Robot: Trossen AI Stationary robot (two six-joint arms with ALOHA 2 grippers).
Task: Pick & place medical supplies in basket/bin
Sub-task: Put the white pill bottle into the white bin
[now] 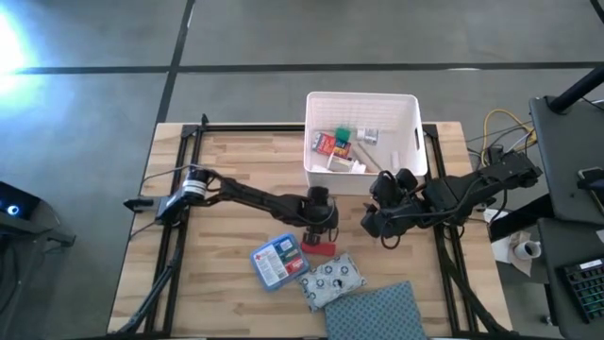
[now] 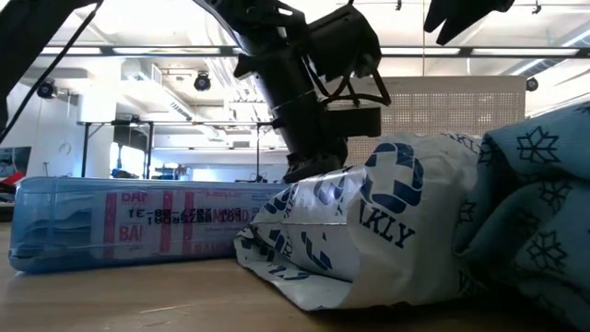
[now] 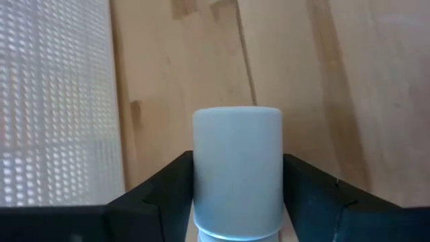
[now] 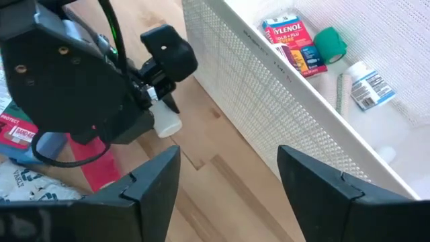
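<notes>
**Claw on a white bottle, bin up ahead**

Left claw [image 3: 236, 202] first: my two dark fingers [image 3: 161, 191] sit partly spread with a small white pill bottle [image 3: 236, 171] pinched between them, one finger on each side of it. From my wrist the bottle points straight out ahead of the fingers, so its long axis runs along the claw's own line, not across it. From above, this claw [image 1: 319, 219] hangs over the middle of the bench [image 1: 236, 161], and just beside it on the wood lies a red pack [image 1: 321, 249], with the blue-and-red flat packet [image 1: 279, 260] and the white patterned pouch [image 1: 333, 278] a little nearer the front edge. A dotted blue-grey cloth [image 1: 379, 314] lies at the front edge itself.

What my coming move turns on, I judge, is this: the white bin [image 1: 363, 102] stands past my claw toward the far edge of the bench, its near wall close by, so the bottle has to go up over that wall and forward.

My right claw [image 4: 228, 188] waits with its fingers apart and nothing between them, also near the bin's front wall, on the bin's right side [image 1: 382, 219]. Both arms are about equally near the bin, but only the left one carries anything.

Inside the bin already lie a red box [image 4: 287, 33], a green roll [image 4: 330, 44] and another white bottle [image 4: 368, 83].
</notes>
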